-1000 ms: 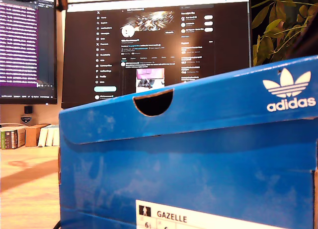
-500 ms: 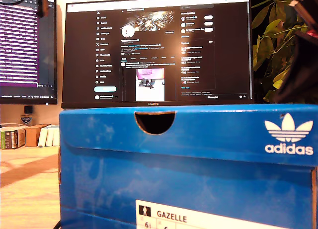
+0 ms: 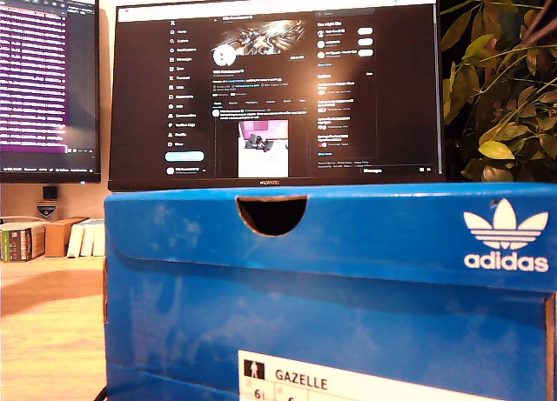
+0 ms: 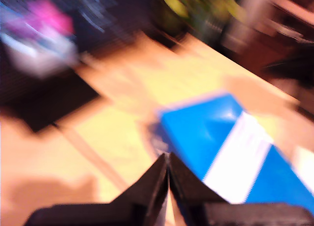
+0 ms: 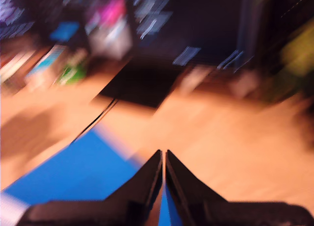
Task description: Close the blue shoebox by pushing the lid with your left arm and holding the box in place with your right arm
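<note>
Shoebox [image 3: 331, 331] fills the near foreground of the exterior view, sitting on the desk [image 3: 48, 331], cut off at the bottom and at that view's right edge. Lid [image 3: 348, 231] is down and level on the box, its front lip overlapping the box wall; contents are fully hidden, so we can't say what's inside. The end facing the exterior camera carries the semicircular finger notch [image 3: 272, 215], the white adidas logo [image 3: 506, 237] toward that view's right, and a white size label [image 3: 365, 379] reading GAZELLE, clipped by the frame bottom. So the long axis runs away from the exterior camera, toward the monitors. Both wrist views are heavily motion-blurred. In the first wrist view, our first gripper [image 4: 168, 179] has its fingers pressed together with nothing between them, above the desk, with the blue lid and its white stripe beyond the tips. In the second wrist view, our second gripper [image 5: 163, 174] is likewise clenched on nothing, with a blue corner of the lid beside and under the tips; contact can't be told through the blur. Neither arm shows in the exterior view. Behind the box: a dark monitor [image 3: 274, 88] showing a feed page, a second monitor [image 3: 48, 79] at the exterior view's left with purple text, small boxes [image 3: 48, 238] under it, and a plant [image 3: 505, 96] at that view's right.
</note>
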Robot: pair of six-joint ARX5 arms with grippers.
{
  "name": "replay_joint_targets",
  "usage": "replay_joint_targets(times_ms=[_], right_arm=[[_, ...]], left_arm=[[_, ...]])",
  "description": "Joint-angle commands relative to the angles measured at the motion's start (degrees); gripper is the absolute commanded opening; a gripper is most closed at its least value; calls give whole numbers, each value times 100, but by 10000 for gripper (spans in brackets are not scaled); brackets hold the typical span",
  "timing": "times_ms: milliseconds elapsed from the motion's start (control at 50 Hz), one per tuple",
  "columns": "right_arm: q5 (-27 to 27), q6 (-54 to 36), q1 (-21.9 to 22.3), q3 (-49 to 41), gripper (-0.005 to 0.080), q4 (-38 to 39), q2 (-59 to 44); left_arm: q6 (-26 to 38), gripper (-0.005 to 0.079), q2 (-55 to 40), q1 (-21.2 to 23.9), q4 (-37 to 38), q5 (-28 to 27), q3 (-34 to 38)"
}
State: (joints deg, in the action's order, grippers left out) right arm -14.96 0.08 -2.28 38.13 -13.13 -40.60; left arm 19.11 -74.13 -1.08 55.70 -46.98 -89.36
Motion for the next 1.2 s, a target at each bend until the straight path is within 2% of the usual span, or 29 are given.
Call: replay_joint_targets(times_ms=[0,220,300,620,780,1180], right_arm=[[28,-17,166,-17,-11,151,118],[-44,-297,824,-17,-11,365,533],[-181,-304,935,-17,-11,385,619],[-308,-306,905,-17,-11,358,960],[-313,-326,911,-17,-11,286,1217],[-350,-503,553,-20,-11,-358,1502]], left_arm=[[-22,-19,-48,-144,0,-2,0],[-24,-19,411,-599,46,48,0],[-22,-19,616,-717,50,105,28],[-63,-19,1941,-1051,-17,315,824],[-225,-19,2629,-1060,-514,319,1449],[-866,-19,3801,-1060,-796,334,2778]])
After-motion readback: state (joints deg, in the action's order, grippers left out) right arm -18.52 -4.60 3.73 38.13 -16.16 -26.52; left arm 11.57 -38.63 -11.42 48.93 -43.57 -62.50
